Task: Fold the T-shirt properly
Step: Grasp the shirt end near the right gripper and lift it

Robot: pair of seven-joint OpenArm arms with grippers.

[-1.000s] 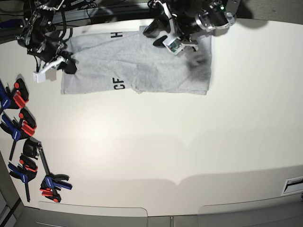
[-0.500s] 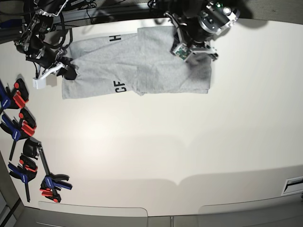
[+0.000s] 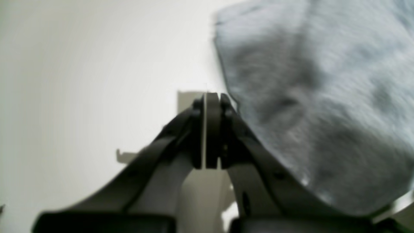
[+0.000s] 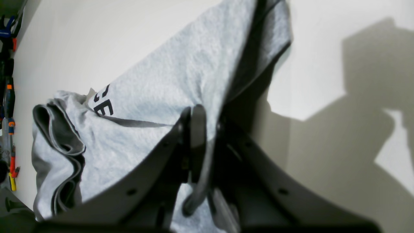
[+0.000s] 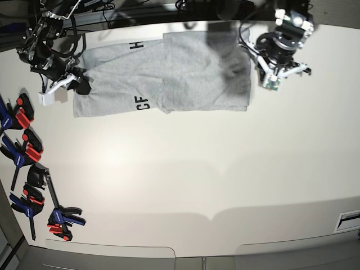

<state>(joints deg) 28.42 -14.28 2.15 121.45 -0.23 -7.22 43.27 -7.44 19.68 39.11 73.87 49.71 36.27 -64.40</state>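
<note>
1. The T-shirt point(image 5: 169, 79) lies partly folded on the table point(image 5: 197, 169) at about 12 o'clock of the base view, near the far edge, with black lettering showing on its 9 o'clock half.
2. It looks light, soft and limp: the cloth sags into layered folds in the right wrist view, so it should drape and slip rather than hold a shape. It is not fragile, and best taken at a hem, corner or doubled edge, where a pinch catches all layers.
3. The right gripper point(image 4: 197, 136) is clenched on the T-shirt's cloth at the 9 o'clock end.
4. The left gripper point(image 3: 207, 129) is clamped together with nothing between its fingers; the grey cloth lies just beside it, at 3 o'clock of the left wrist view. That view is blurred, so whether it brushes the cloth I cannot tell.
5. No containers are in view. A row of clamps point(image 5: 25, 152) lies at the table's 9 o'clock edge, well apart from the T-shirt.
</note>
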